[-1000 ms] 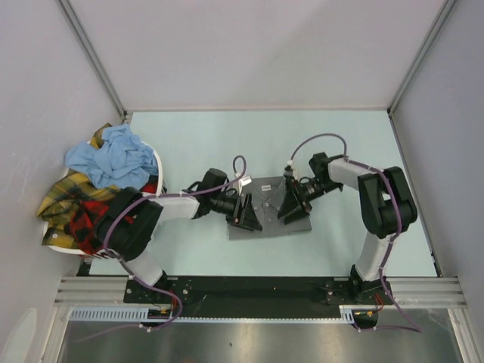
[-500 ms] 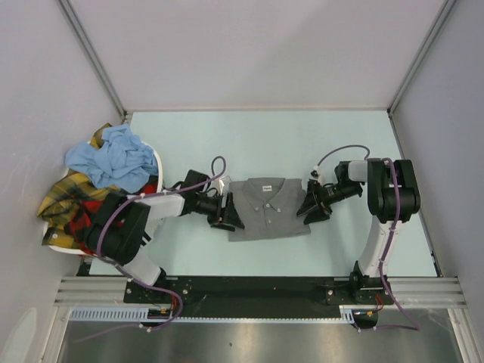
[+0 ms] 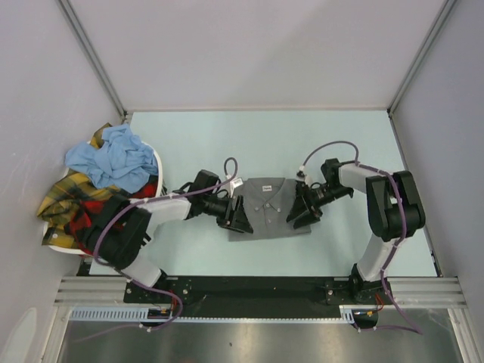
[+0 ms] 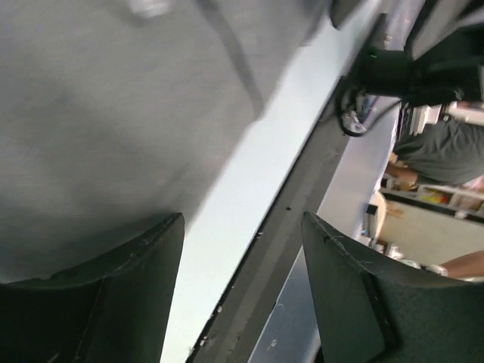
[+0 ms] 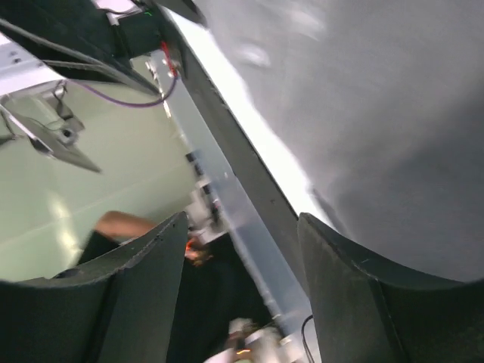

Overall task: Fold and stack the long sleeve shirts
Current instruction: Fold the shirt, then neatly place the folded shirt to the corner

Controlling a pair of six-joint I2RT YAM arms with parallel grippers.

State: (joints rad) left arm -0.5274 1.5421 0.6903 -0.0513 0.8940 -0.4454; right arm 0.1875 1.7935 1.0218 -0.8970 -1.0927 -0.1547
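Since half a second ago both arms have swung back inward. My left hand [image 3: 240,219] and right hand [image 3: 297,214], both wide and empty, flank the folded grey shirt [image 3: 268,200] mid-tabletop [image 3: 227,144]. Likely neatening the fold before stacking.

Folded shirt [image 3: 268,206] laid flat on the table [image 3: 257,140], left gripper [image 3: 240,216] set at its left edge, right gripper [image 3: 299,211] at its right, other shirts [image 3: 106,162] heaped in the basket [image 3: 159,165] (at the table's left edge).
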